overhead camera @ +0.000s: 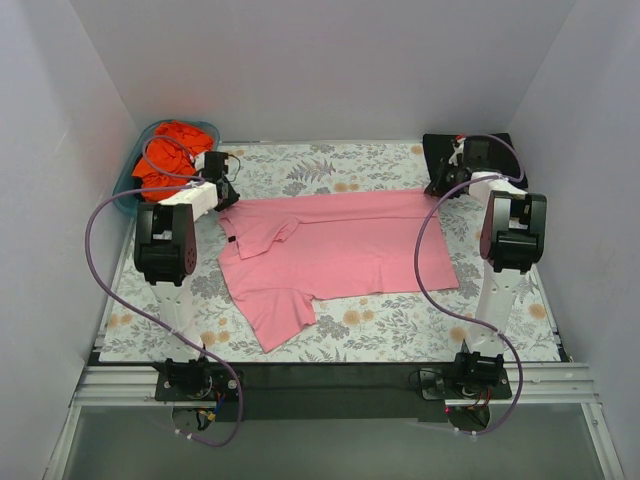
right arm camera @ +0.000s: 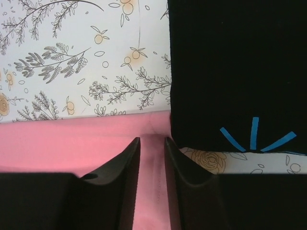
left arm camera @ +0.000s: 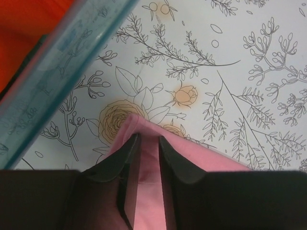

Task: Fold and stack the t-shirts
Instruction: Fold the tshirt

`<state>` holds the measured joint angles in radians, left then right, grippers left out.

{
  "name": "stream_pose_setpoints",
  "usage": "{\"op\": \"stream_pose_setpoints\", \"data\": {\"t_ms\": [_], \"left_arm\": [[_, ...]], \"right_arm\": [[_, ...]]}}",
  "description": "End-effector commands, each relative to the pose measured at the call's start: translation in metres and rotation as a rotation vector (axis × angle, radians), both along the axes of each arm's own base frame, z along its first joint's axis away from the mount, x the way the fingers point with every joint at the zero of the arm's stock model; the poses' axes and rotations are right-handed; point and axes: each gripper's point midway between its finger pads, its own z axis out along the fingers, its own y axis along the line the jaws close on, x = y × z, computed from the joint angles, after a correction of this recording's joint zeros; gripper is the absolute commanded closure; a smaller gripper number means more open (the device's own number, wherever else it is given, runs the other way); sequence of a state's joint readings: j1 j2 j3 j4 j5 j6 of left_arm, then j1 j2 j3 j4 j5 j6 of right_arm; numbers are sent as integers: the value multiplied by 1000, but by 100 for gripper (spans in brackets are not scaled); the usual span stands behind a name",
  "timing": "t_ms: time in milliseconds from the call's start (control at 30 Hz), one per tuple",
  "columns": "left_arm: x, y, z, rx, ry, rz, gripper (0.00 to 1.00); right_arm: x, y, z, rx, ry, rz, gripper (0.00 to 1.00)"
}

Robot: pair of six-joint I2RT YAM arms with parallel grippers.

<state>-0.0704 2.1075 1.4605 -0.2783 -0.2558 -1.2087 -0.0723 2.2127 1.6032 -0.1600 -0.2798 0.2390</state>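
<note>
The pink t-shirt point(overhead camera: 340, 250) showed a flat, plain light pink, no print anywhere on it. Under it the tablecloth point(overhead camera: 330, 165) ran white, strewn with grey leaf sprigs and pale orange blossoms. The orange-red t-shirt point(overhead camera: 170, 155) glowed vivid inside the teal basket point(left arm camera: 57, 67), which was see-through at the rim. The black t-shirt point(right arm camera: 235, 72) was solid black but for a blue logo point(right arm camera: 255, 136) of three bright strokes. The left arm point(overhead camera: 165, 245) and right arm point(overhead camera: 512, 235) wore black and white, with purple cables point(overhead camera: 88, 240) looping off them.

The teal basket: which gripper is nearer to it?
Left. The left gripper is just beside the teal basket; the right gripper is across the table, by the black t-shirt.
</note>
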Motion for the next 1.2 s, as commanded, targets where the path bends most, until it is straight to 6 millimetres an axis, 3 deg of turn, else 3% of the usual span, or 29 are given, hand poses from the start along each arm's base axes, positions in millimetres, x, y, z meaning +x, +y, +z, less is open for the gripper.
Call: {"op": "stream_pose_setpoints", "data": {"t_ms": [0, 67, 100, 133, 167, 200, 233, 300, 333, 400, 433, 500, 533, 600, 633, 667, 733, 767, 833, 867, 1167], "left_arm": [[6, 1, 58, 57, -96, -12, 73], [9, -13, 81, 73, -142, -48, 67], [9, -16, 101, 82, -180, -55, 64], [8, -25, 111, 87, -199, -76, 57], [6, -28, 121, 88, -217, -83, 54], [2, -31, 142, 84, -257, -87, 51], [-3, -37, 149, 76, -269, -95, 47], [-21, -41, 167, 59, -301, -99, 44], [-30, -42, 172, 38, -307, -85, 43], [-53, -41, 159, 18, -267, -75, 43], [-69, -40, 169, 6, -278, -68, 43], [-88, -40, 165, -27, -259, -56, 42], [-109, -39, 153, -38, -225, -66, 42], [-129, -40, 144, -59, -205, -72, 42], [-145, -38, 124, -57, -161, -75, 42], [-155, -38, 128, -69, -172, -85, 42], [-169, -37, 119, -70, -157, -94, 42], [-181, -35, 110, -74, -144, -93, 42], [-188, -36, 104, -85, -143, -89, 42], [-192, -35, 97, -87, -130, -89, 42], [-190, -43, 74, -112, -86, -114, 42]], "right_arm": [[9, 0, 56, -62, -116, 36, 63], [5, 15, 72, -70, -148, 76, 59], [3, 21, 92, -73, -185, 89, 57], [-3, 34, 96, -69, -189, 120, 54], [-7, 43, 114, -73, -226, 143, 53], [-14, 58, 120, -74, -236, 176, 53], [-22, 81, 123, -75, -245, 224, 53], [-42, 107, 130, -78, -259, 294, 53], [-55, 136, 132, -75, -269, 361, 53], [-75, 166, 132, -70, -277, 429, 54], [-92, 199, 131, -49, -284, 507, 55], [-107, 230, 128, -44, -300, 574, 55], [-123, 258, 127, -37, -307, 638, 55], [-135, 284, 119, -51, -314, 700, 55], [-149, 307, 116, -63, -329, 759, 55], [-153, 318, 104, -77, -316, 787, 55], [-166, 347, 100, -91, -335, 850, 55], [-169, 354, 85, -113, -322, 877, 55], [-175, 375, 82, -147, -350, 917, 55], [-176, 381, 68, -166, -339, 941, 55], [-173, 422, 50, -218, -378, 992, 55]]}}
